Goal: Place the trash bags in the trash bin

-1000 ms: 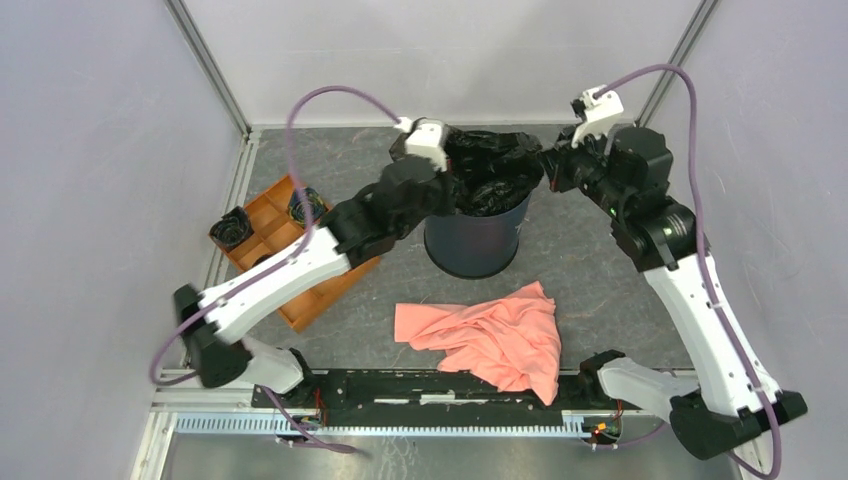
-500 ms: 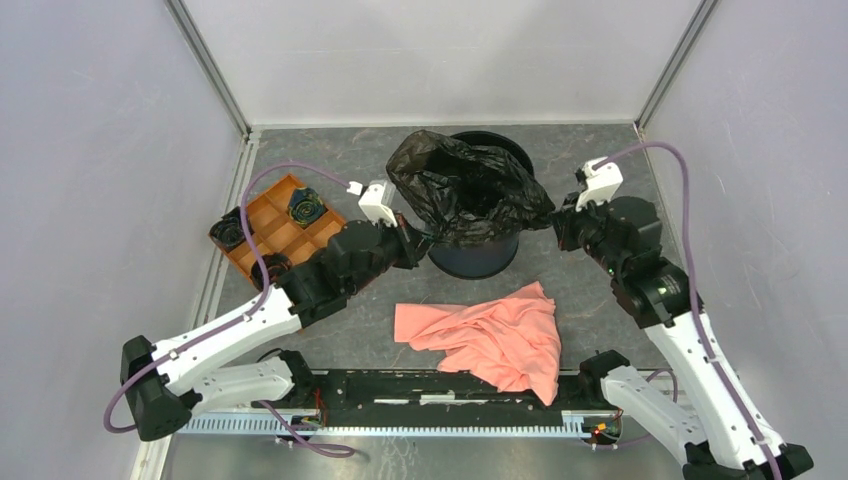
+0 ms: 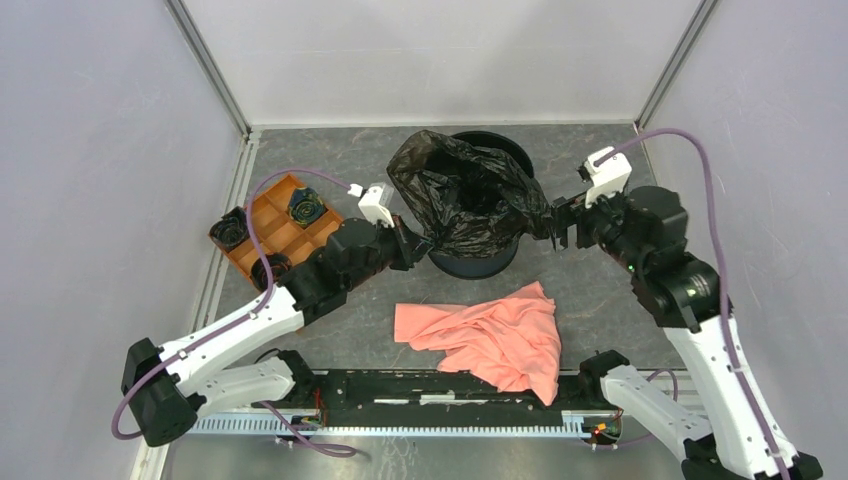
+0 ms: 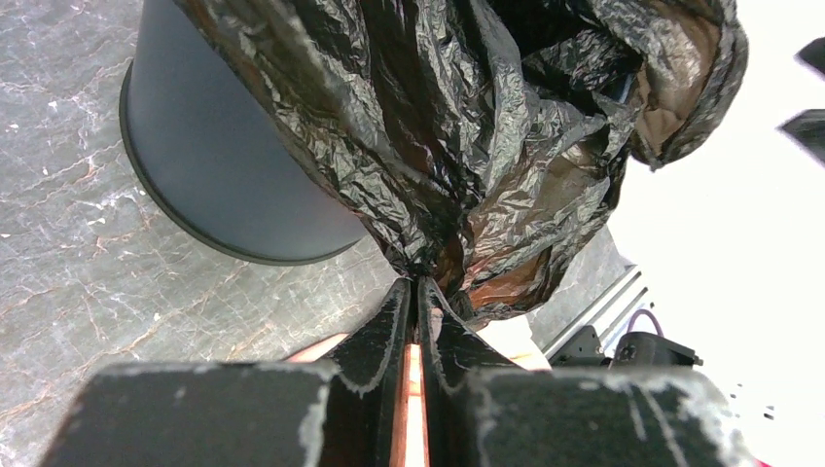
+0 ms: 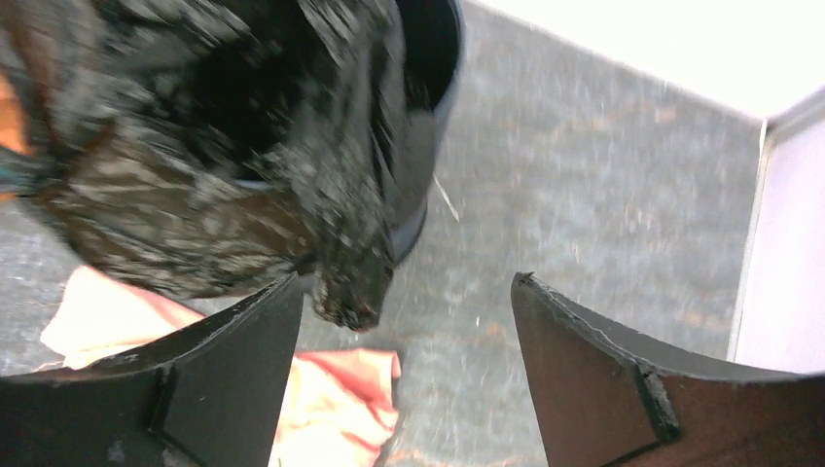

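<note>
1. Nearest the arm bases, a salmon-pink cloth [image 3: 490, 335] lies crumpled on the grey surface [image 3: 600, 290], apart from the bin and no part of this job.
2. Just beyond it, the left pincer [image 3: 405, 240] is clamped on a gathered fold of the trash bag [image 3: 465, 195], low beside the bin's near-left wall. It likely anchors one edge there so the film can be spread or lifted.
3. Opposite, the right pincer [image 3: 555, 225] has its fingers wide apart and grips nothing. It sits level with the bag's right corner, probably placed to take it.
4. The wrinkled black bag drapes over the near rim of the trash bin [image 3: 500, 140], its opening over the bin's mouth and its sides hanging outside.
5. The navy bin stands upright, its far rim bare.
6. The left wrist view shows the pinch itself, with film squeezed between closed fingers, which the overhead view hides. The blurred right wrist view shows the bag's tip hanging just beside one finger [image 5: 263, 331]. Only the overhead view shows both arms flanking the bin, and an orange tray [image 3: 275, 225] to the left.
</note>
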### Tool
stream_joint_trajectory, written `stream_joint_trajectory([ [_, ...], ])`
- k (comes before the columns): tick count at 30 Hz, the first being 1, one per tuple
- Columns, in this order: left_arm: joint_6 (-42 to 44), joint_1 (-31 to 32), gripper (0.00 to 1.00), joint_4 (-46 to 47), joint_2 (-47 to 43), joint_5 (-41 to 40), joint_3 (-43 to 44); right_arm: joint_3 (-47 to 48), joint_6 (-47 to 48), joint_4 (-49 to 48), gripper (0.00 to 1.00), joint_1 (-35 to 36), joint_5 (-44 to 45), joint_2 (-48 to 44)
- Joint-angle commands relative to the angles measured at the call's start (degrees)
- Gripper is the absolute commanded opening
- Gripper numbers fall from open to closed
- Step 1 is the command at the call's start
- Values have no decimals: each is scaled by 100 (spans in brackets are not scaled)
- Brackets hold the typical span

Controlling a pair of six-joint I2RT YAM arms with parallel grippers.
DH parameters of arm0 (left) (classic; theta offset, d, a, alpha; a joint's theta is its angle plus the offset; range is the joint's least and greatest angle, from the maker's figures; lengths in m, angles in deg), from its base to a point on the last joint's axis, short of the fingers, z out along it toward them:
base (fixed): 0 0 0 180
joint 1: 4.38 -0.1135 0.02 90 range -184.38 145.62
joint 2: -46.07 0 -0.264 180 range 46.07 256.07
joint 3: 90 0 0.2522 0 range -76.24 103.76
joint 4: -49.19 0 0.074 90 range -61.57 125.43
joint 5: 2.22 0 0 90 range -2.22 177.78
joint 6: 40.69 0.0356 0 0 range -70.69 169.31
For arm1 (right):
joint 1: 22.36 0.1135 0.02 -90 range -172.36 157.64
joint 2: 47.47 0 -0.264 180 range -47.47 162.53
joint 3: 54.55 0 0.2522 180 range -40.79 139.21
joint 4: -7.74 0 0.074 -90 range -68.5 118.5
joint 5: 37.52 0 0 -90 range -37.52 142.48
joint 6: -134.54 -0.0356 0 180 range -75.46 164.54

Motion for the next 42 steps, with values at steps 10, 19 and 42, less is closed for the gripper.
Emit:
stream_joint_trajectory([
  [10,-130,-630,32,-103,-284,778,-85,932,331,-1225,71,-14,-1134,1473],
  [19,-409,-2249,83,-539,-923,2830,8,413,-309,-1992,50,-14,-488,1603],
  [42,-673,-2878,71,471,517,3432,527,1228,-3,-1176,51,-18,-374,1850],
])
